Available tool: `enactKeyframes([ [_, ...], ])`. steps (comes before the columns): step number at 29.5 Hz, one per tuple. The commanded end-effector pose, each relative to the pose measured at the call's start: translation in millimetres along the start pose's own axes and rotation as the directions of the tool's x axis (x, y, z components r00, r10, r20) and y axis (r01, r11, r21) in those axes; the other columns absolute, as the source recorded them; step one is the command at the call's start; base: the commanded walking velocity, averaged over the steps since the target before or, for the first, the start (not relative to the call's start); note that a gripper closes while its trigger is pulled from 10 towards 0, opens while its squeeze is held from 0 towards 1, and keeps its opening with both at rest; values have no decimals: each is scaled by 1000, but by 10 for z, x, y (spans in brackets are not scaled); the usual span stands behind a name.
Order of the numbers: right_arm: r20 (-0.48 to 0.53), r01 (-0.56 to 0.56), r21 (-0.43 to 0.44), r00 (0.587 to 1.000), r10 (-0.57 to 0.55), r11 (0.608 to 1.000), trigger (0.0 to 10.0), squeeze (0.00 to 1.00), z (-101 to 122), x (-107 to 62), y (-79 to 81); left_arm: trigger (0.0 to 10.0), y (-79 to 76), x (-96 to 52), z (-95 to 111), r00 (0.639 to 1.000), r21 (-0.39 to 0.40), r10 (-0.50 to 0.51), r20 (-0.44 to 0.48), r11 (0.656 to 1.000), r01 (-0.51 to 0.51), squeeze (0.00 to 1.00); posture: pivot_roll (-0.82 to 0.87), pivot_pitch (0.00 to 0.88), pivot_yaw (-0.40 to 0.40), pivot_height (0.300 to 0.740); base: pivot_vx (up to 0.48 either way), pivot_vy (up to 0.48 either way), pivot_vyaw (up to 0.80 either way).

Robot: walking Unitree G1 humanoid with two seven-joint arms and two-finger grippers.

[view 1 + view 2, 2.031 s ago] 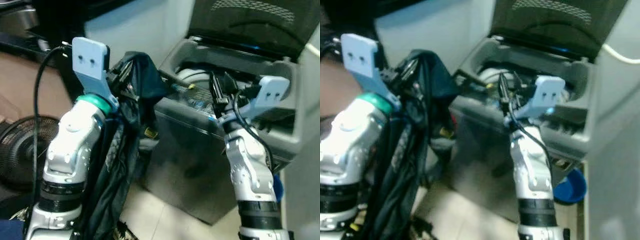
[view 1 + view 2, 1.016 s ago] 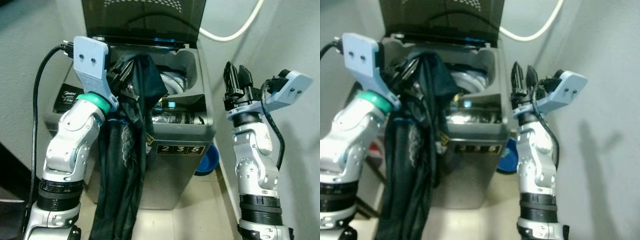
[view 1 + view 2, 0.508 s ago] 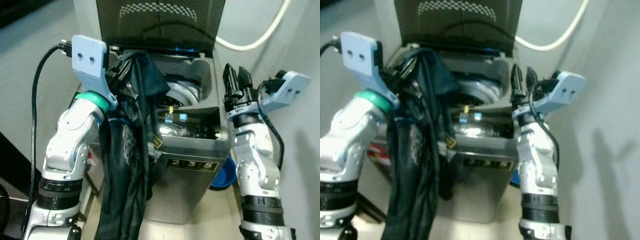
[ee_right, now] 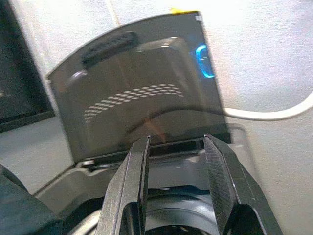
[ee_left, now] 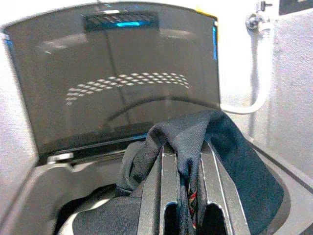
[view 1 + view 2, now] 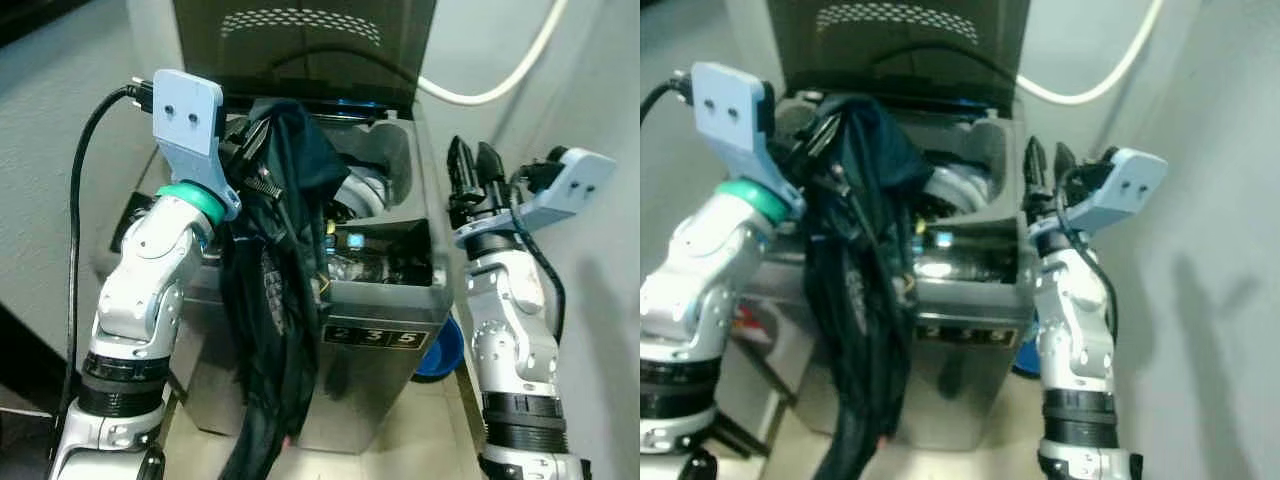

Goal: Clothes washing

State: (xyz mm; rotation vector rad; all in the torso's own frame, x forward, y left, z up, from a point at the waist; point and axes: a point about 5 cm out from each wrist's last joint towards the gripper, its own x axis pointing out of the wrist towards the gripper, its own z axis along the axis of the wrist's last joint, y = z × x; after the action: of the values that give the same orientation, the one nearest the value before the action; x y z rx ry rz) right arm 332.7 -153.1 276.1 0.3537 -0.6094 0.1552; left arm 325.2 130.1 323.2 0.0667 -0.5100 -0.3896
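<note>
The left gripper [image 6: 255, 165] is clenching a dark garment [image 6: 285, 290] at centre frame, over the open washing machine [image 6: 385, 330]. The right gripper [image 4: 175, 161] is hovering released. The left wrist view is showing cloth pinched between its fingers [image 5: 168, 171].

The garment [image 6: 285, 290] is dark, limp cloth with a slight sheen. The washer [image 6: 385, 330] has a grey metal body, faintly glossy. Its lid [image 5: 112, 73] is smoked, see-through plastic, smooth and reflective. The drum rim [image 6: 365, 192] looks like shiny metal. The hose [image 6: 500, 85] is smooth white plastic. The wall [image 6: 60, 110] is matt and finely rough.
</note>
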Motion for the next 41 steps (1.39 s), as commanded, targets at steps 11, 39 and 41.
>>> enactKeyframes([
  [11, 2, 0, -13, 1000, 0, 1000, 10000, 0, -7, -24, -2, 10000, 36, -9, 23, 1000, -3, 20, 11, 1000, -20, 0, -17, 66, 43, 740, 0, 430, 0],
  [39, -16, 5, -40, 1000, -6, 999, 10000, 0, -33, -19, -13, 10000, 44, 2, -25, 1000, 6, 29, -9, 1000, -29, 0, -18, 67, 44, 740, 0, 118, 0],
  [41, -16, 3, -40, 1000, -4, 999, 10000, 0, -34, -19, -11, 10000, 48, 3, -27, 999, 9, 32, -10, 999, -32, 0, -18, 67, 44, 740, 0, 0, 0],
])
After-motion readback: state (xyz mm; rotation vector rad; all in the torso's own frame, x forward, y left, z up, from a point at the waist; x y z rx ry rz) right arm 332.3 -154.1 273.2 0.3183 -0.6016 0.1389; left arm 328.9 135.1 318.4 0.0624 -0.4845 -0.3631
